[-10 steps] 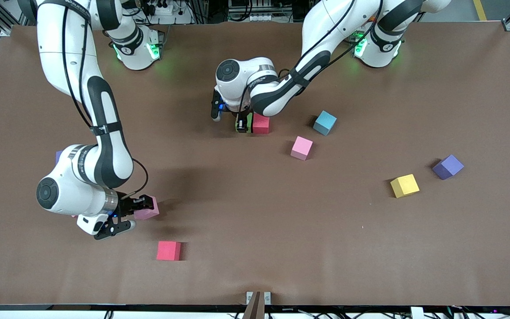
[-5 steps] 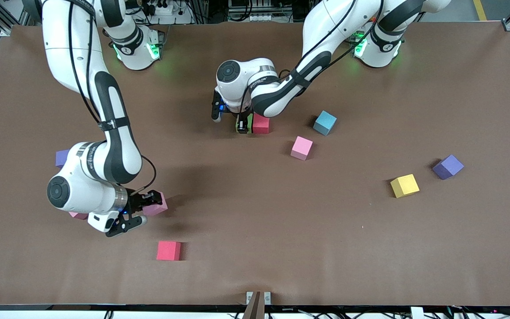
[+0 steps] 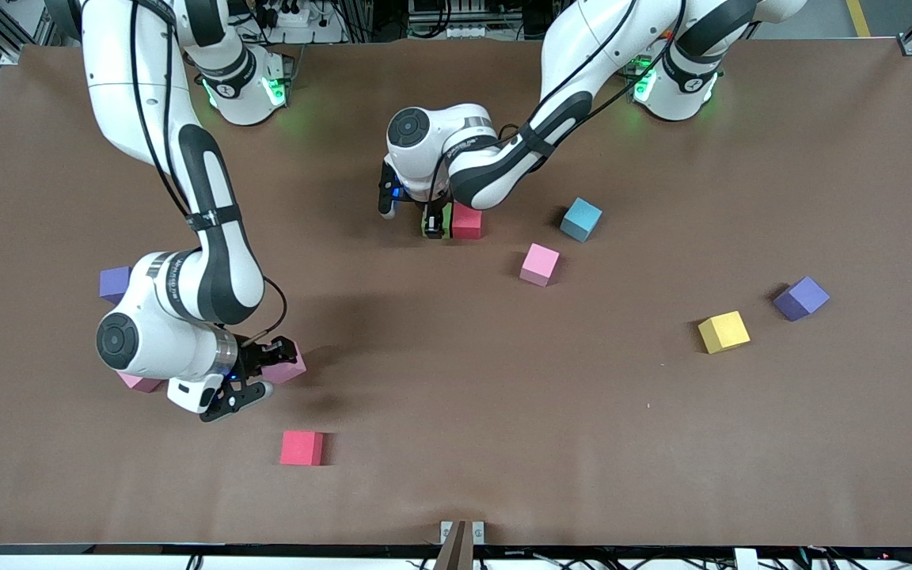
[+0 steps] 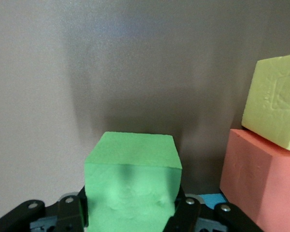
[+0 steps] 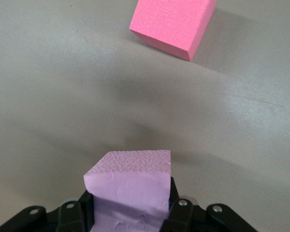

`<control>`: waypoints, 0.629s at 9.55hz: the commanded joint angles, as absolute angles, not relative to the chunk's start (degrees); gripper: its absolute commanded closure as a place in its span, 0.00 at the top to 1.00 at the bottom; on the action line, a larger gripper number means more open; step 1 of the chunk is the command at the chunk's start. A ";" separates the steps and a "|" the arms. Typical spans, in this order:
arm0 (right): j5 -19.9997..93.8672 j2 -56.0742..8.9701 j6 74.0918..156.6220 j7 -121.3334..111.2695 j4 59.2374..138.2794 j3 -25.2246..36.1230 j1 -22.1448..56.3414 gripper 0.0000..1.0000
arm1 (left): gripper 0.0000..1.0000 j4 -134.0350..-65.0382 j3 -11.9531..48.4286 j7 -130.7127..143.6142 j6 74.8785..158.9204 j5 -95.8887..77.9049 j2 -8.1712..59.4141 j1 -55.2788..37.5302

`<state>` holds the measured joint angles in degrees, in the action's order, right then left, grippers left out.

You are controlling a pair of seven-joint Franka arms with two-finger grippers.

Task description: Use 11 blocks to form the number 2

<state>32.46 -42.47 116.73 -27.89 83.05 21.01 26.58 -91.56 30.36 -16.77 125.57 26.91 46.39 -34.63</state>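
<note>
My left gripper (image 3: 434, 223) (image 4: 130, 215) is shut on a green block (image 3: 433, 221) (image 4: 131, 186), held low right beside a red block (image 3: 467, 222) (image 4: 258, 181) on the table. A yellow block (image 4: 275, 104) shows next to that red one; the arm hides it in the front view. My right gripper (image 3: 264, 372) (image 5: 130, 212) is shut on a pink block (image 3: 285, 366) (image 5: 130, 186) well above the table, close to another red block (image 3: 302, 447) (image 5: 173, 24). Loose blocks lie around: light blue (image 3: 581, 218), pink (image 3: 540, 264), yellow (image 3: 723, 331), and a pink one (image 3: 139, 383) partly under the right arm.
One purple cube (image 3: 801, 298) lies near the yellow block toward the left arm's end. Another purple cube (image 3: 114, 283) sits beside the right arm's wrist. A small metal bracket (image 3: 461, 532) marks the table edge nearest the front camera.
The right gripper has carried the pink block a little toward the table's middle, uncovering the purple cube and the pink block beneath the arm. The left arm has stayed put.
</note>
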 commanded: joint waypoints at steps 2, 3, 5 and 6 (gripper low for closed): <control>31.73 -41.13 116.63 -28.56 83.94 21.18 27.60 0.32 | 1.00 -91.41 31.28 -7.57 125.86 28.92 46.85 -34.89; 31.64 -41.05 116.54 -28.65 84.02 21.18 27.95 0.32 | 1.00 -91.41 31.38 -7.56 125.86 28.92 46.50 -34.81; 31.73 -40.96 116.37 -30.32 84.02 21.36 28.39 0.32 | 1.00 -91.41 31.46 -8.00 125.86 29.00 45.97 -34.72; 31.73 -40.96 116.02 -31.28 84.02 21.36 28.39 0.32 | 1.00 -91.32 31.46 -8.00 125.77 29.00 45.36 -34.63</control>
<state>32.45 -42.36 116.69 -29.81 83.05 21.02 28.01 -91.28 31.17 -9.14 125.85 27.34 46.57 -34.79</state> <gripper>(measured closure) 0.436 0.000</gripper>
